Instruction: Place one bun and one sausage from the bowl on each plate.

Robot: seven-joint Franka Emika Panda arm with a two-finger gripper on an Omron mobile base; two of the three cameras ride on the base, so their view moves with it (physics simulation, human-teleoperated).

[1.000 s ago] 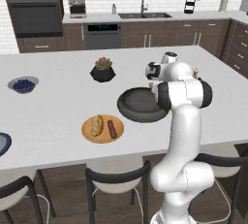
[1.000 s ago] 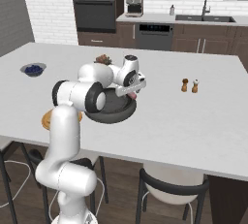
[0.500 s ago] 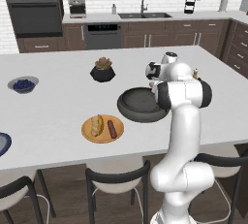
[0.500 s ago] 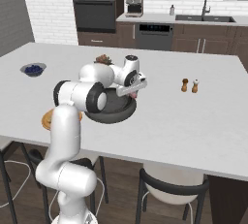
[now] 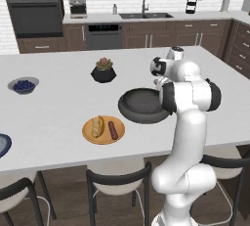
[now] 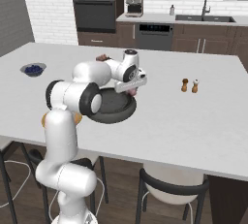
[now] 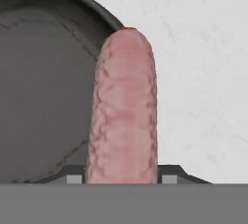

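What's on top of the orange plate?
On the orange plate lie a bun and a dark sausage, side by side. Whatever sits beneath them on the plate is covered.

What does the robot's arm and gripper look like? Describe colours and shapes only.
The glossy white arm is built of rounded, tubular segments with dark grey-black bands at the joints. The white hand ends in the two-finger gripper, whose small dark finger tips look blocky. No cables or markings are visible.
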